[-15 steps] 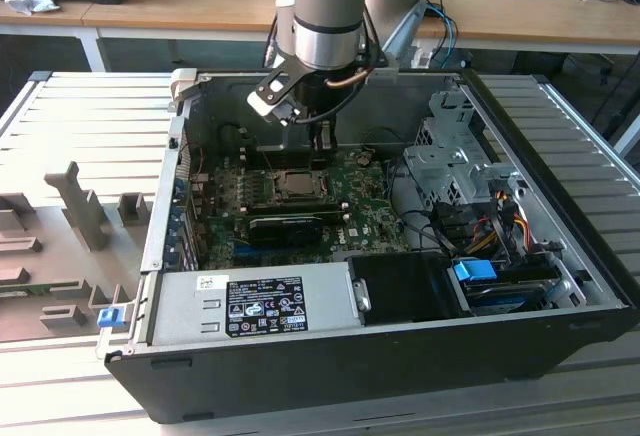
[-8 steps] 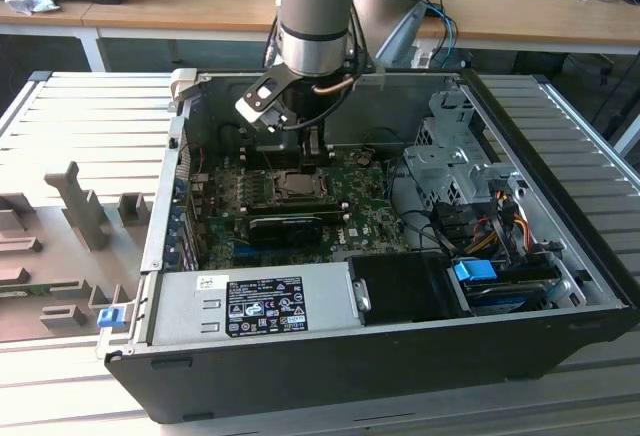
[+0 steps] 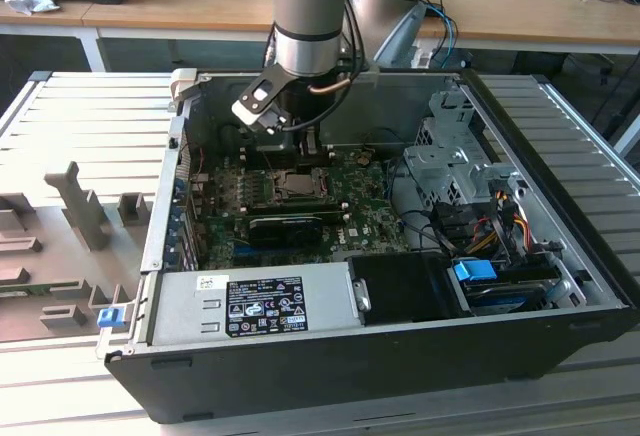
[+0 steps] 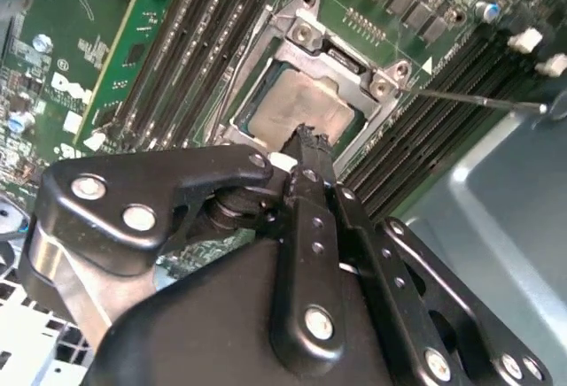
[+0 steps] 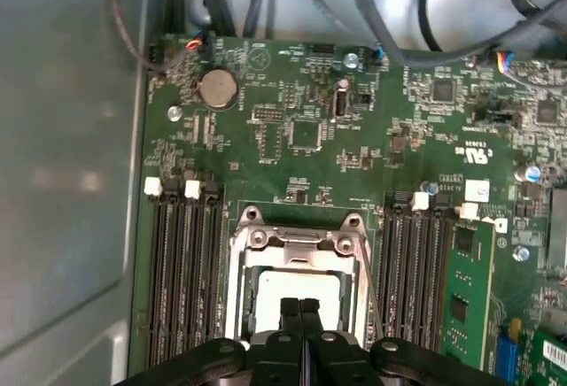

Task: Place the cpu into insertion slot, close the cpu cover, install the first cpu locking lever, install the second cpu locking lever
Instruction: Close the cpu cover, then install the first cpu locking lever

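Observation:
The cpu (image 5: pixel 297 287) lies flat in the insertion slot (image 3: pixel 298 184) on the green board, its pale metal face (image 4: pixel 301 107) showing through the window of the cpu cover (image 5: pixel 297 240). The silver cover (image 4: pixel 297 50) is folded down over the chip. A thin wire locking lever (image 4: pixel 478 99) sticks out sideways from the socket over the memory slots; another runs along one side of the socket (image 5: pixel 370 280). My gripper (image 5: pixel 299 308) hangs just above the chip's edge, shut, its fingertips (image 4: pixel 306 141) pressed together with nothing seen between them. In the exterior view the gripper (image 3: pixel 308 156) is inside the case, over the socket.
Black memory slots (image 5: pixel 182 271) flank the socket on both sides. A long black card (image 3: pixel 290 224) lies in front of it. The grey power supply (image 3: pixel 250 301), the drive cage (image 3: pixel 450 166), cable bundles (image 3: pixel 490 226) and the case walls (image 5: pixel 62 182) hem the board in.

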You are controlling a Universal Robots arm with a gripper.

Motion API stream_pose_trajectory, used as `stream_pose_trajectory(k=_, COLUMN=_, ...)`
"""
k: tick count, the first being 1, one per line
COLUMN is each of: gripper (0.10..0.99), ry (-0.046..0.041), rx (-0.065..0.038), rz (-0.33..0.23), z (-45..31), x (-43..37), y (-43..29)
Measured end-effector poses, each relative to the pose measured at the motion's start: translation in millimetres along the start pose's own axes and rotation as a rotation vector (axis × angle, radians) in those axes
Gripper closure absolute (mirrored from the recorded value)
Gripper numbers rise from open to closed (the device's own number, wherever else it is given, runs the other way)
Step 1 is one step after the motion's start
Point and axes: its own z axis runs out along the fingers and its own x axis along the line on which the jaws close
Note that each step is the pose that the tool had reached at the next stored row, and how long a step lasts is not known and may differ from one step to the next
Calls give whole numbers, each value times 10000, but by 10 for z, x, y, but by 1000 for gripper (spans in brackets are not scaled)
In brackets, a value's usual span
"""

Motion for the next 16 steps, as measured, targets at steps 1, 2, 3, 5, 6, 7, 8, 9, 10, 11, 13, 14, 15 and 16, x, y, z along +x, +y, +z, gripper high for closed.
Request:
stream_pose_trajectory(k=1, gripper=980, ry=0, rx=0, rz=-27, z=0, x=2, y=-26)
stream_pose_trajectory(k=2, gripper=980, ry=1, rx=0, rz=-29, z=0, x=4, y=-45)
stream_pose_trajectory(k=3, gripper=980, ry=1, rx=0, rz=-29, z=-1, x=5, y=-57)
stream_pose_trajectory(k=5, gripper=980, ry=0, rx=1, rz=-28, z=-2, x=8, y=-91)
stream_pose_trajectory(k=6, gripper=980, ry=1, rx=1, rz=-28, z=-2, x=9, y=-107)
stream_pose_trajectory(k=7, gripper=980, ry=1, rx=1, rz=-28, z=-2, x=11, y=-123)
stream_pose_trajectory(k=8, gripper=980, ry=1, rx=1, rz=-28, z=-2, x=12, y=-139)
stream_pose_trajectory(k=9, gripper=980, ry=-1, rx=1, rz=-28, z=-5, x=13, y=-149)
stream_pose_trajectory(k=10, gripper=980, ry=-4, rx=3, rz=-30, z=-15, x=13, y=-148)
stream_pose_trajectory(k=11, gripper=980, ry=-2, rx=1, rz=-29, z=-38, x=13, y=-148)
stream_pose_trajectory(k=13, gripper=980, ry=-3, rx=0, rz=-28, z=-116, x=14, y=-147)
stream_pose_trajectory(k=14, gripper=980, ry=0, rx=-1, rz=-28, z=-205, x=16, y=-145)
stream_pose_trajectory(k=15, gripper=980, ry=-2, rx=0, rz=-28, z=-270, x=17, y=-144)
stream_pose_trajectory(k=16, gripper=980, ry=-3, rx=1, rz=-28, z=-304, x=17, y=-144)
